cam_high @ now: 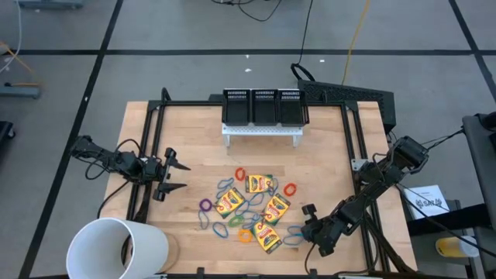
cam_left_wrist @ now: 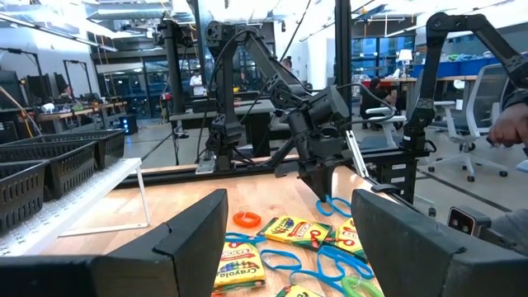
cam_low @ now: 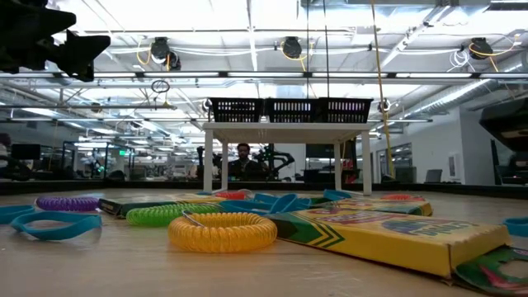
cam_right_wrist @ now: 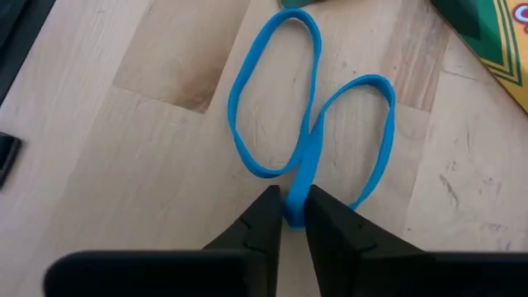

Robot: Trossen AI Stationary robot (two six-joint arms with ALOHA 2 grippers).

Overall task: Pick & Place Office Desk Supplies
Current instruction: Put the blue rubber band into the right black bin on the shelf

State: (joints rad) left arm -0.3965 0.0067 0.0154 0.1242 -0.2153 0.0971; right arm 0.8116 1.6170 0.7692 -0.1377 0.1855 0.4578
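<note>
right gripper (cam_right_wrist: 294, 216) pinches a blue rubber band (cam_right_wrist: 309, 124) near the tabletop's front right edge.
left gripper (cam_high: 172, 175) waits open by the left edge; crayon boxes (cam_high: 259, 184) and other bands lie mid-table, mesh bins (cam_high: 263, 106) apparently unfilled: barely begun.

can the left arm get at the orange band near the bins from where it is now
Probably yes. The left gripper hangs open at the table's left side, and bare wood lies between it and the orange band. The crayon boxes sit beyond it, and the right gripper is busy with a blue band elsewhere.
</note>
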